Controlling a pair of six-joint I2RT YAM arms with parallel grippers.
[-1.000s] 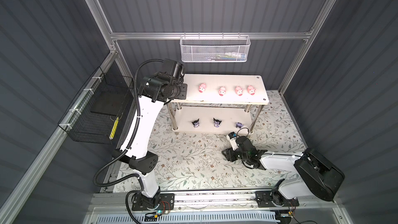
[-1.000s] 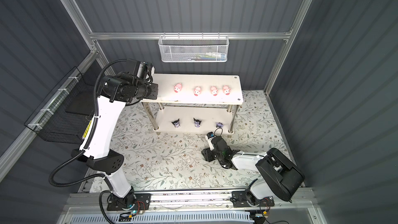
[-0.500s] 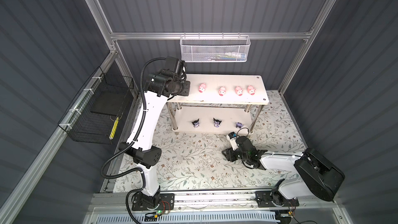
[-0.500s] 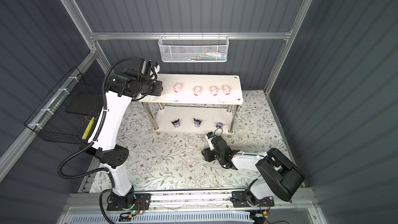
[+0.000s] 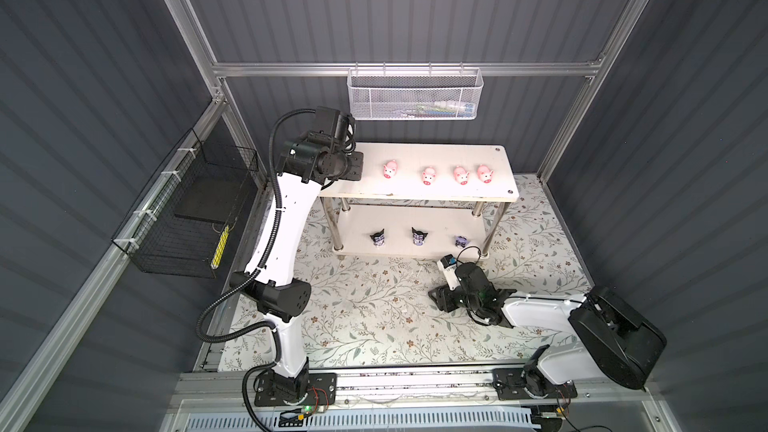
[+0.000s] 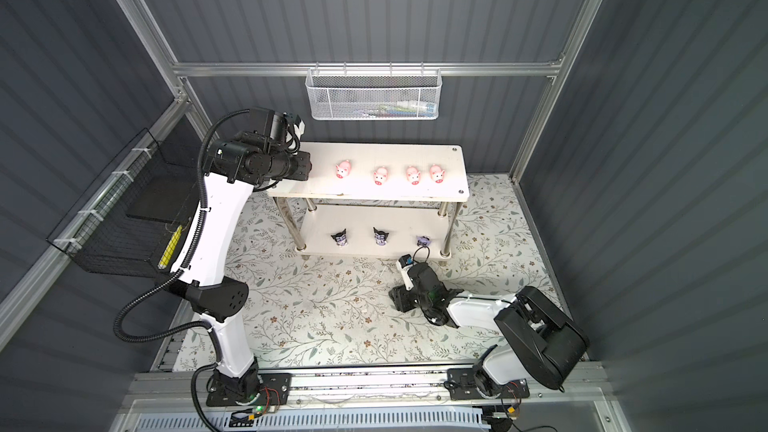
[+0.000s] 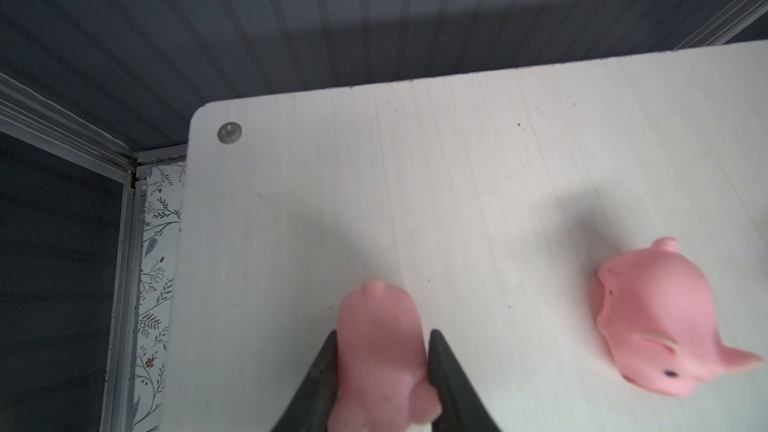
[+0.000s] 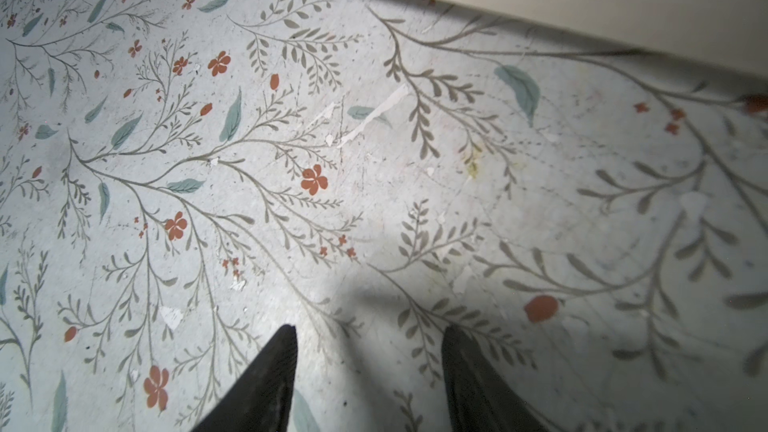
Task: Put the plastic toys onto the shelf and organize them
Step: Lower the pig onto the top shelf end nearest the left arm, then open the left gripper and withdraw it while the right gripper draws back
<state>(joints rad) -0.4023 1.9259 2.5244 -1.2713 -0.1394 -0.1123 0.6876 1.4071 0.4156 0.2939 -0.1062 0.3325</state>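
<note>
Left gripper is pinching the fifth pig over the left end of the shelf top board, so I'd say this is the last toy. Four pigs sit in a row up top, three dark figures on the lower tier. Can't tell if it's touching down yet (view's cropped). Plenty of bare board toward the corner, and the nearest pig sits apart. Right gripper hangs spread and empty over the floral mat.
</note>
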